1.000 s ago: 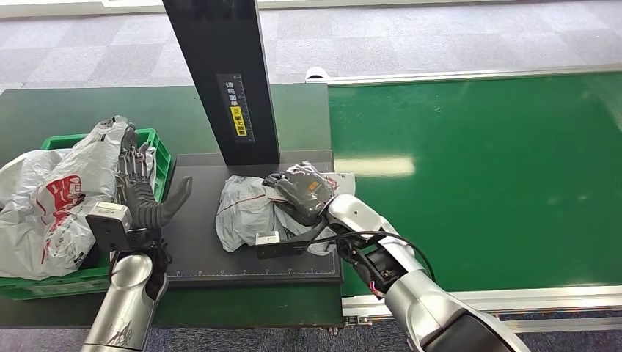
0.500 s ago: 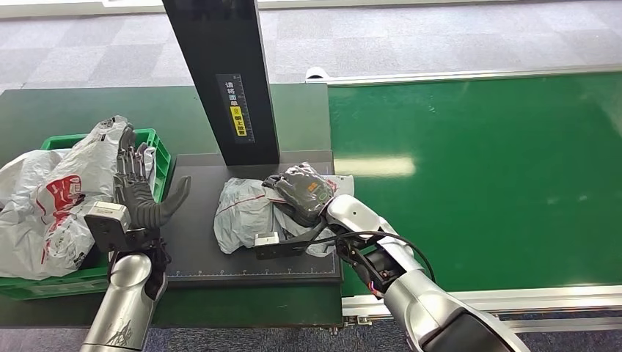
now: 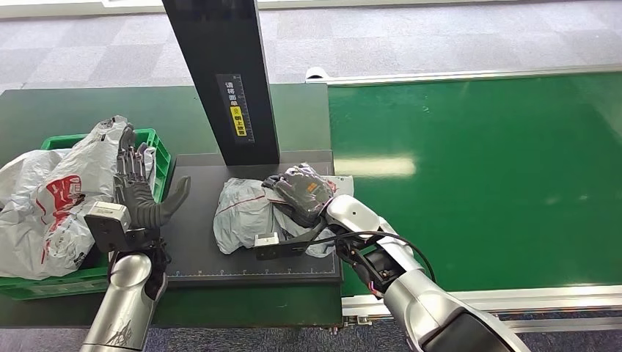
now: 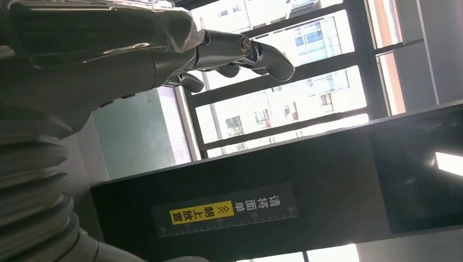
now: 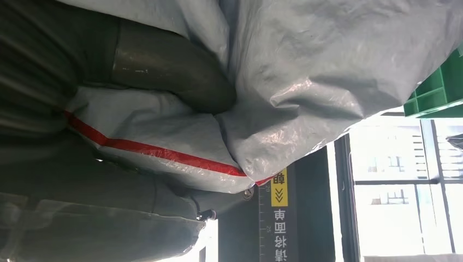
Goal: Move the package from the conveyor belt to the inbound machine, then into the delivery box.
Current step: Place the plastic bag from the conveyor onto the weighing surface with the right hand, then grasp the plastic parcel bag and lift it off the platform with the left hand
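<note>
A crumpled grey plastic package (image 3: 246,213) with a red stripe lies on the dark platform of the inbound machine (image 3: 198,257), below its black post (image 3: 224,73). My right hand (image 3: 304,192) grips the package's right end; in the right wrist view the thumb (image 5: 180,68) presses into the grey package (image 5: 306,76). My left hand (image 3: 139,192) stands upright with fingers spread, holding nothing, between the package and the green delivery box (image 3: 158,158). In the left wrist view my left hand (image 4: 164,52) points toward the windows.
The green crate at the left holds white bags with red print (image 3: 51,205). The green conveyor belt (image 3: 484,176) stretches to the right, bordered by a metal rail (image 3: 513,297). Grey carpet floor lies beyond the table.
The right hand still grips the package on the platform. The left hand has stayed where it was.
</note>
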Motion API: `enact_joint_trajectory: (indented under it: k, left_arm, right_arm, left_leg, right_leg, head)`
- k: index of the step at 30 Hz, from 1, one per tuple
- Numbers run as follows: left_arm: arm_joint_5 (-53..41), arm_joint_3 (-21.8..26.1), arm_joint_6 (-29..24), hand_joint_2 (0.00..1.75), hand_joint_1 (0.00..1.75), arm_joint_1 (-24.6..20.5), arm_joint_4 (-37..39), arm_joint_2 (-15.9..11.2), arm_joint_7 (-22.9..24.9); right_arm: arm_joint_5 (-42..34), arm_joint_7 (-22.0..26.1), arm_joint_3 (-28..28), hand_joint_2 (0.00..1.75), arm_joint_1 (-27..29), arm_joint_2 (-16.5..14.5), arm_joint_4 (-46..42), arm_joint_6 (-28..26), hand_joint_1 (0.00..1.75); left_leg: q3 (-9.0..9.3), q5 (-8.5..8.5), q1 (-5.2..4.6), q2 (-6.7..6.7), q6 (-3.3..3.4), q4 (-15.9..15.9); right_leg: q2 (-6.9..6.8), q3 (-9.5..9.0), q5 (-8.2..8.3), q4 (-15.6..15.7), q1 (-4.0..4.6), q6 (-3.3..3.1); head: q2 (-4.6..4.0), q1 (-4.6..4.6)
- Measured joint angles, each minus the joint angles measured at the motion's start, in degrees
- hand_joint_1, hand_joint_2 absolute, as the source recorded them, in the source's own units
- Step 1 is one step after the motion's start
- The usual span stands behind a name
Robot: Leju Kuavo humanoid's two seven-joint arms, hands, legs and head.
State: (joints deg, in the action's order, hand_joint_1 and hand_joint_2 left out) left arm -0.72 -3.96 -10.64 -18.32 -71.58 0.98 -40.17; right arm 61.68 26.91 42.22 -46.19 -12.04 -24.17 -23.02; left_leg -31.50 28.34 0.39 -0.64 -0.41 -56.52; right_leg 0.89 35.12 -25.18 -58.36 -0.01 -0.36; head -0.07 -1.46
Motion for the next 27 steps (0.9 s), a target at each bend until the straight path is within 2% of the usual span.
enact_joint_trajectory:
  k: [14,18,20,21,24,25,27]
  left_arm:
    - [0.0,0.0,0.0,1.75,0.0,0.0,0.0,0.0,0.0]
    - [0.0,0.0,0.07,1.75,0.0,0.0,0.0,0.0,0.0]
    - [0.0,0.0,0.97,1.75,0.0,0.0,0.09,0.08,0.01]
    - [-0.02,-0.01,1.64,1.75,0.0,0.03,0.22,0.16,0.01]
    - [-0.19,-0.08,2.68,1.75,0.0,0.17,0.81,0.56,0.0]
    - [-0.26,-0.13,2.68,1.75,0.0,0.19,1.01,0.67,0.0]
    - [-0.33,-0.18,2.68,1.75,0.0,0.19,1.32,0.84,0.0]
  right_arm:
    - [0.0,0.0,0.13,1.75,-0.03,0.0,0.02,0.0,1.75]
    - [-0.27,0.16,0.15,1.75,-0.07,0.0,0.02,0.2,0.0]
    - [-4.29,3.04,-0.97,1.75,0.01,0.09,-0.31,3.87,0.0]
    - [-8.91,5.61,-2.54,1.75,0.19,0.23,-0.83,8.31,0.0]
    - [-31.87,11.61,-10.74,1.75,0.66,0.91,-3.11,27.46,0.0]
    - [-39.84,12.19,-13.45,1.75,0.69,1.18,-3.87,31.9,0.0]
    - [-49.29,12.61,-17.3,1.75,0.76,1.68,-5.19,35.13,0.0]
  left_leg:
    - [0.0,0.0,0.0,0.0,0.0,0.0]
    - [0.0,0.0,0.0,0.0,0.0,0.0]
    - [0.02,0.0,0.0,0.0,0.0,0.0]
    - [0.02,0.0,-0.01,-0.02,0.0,-0.01]
    - [-0.02,0.0,-0.02,-0.07,0.0,-0.01]
    - [-0.02,0.0,-0.03,-0.06,0.01,-0.01]
    - [0.01,0.0,-0.05,-0.01,0.01,-0.01]
  right_leg:
    - [0.0,0.0,0.0,0.0,0.0,0.0]
    - [0.0,0.0,0.0,0.0,0.0,0.0]
    - [0.0,0.01,0.0,0.01,0.0,0.0]
    - [-0.01,0.02,0.0,0.01,0.0,0.0]
    - [-0.04,0.01,0.0,0.02,-0.01,0.0]
    - [-0.04,0.01,0.0,0.02,-0.02,0.01]
    - [-0.01,0.0,0.01,0.02,-0.05,0.01]
  head:
    - [0.0,-0.01]
    - [0.0,-0.02]
    - [0.0,-0.03]
    - [0.0,-0.02]
    - [-0.01,0.0]
    - [-0.01,0.0]
    - [-0.01,-0.01]
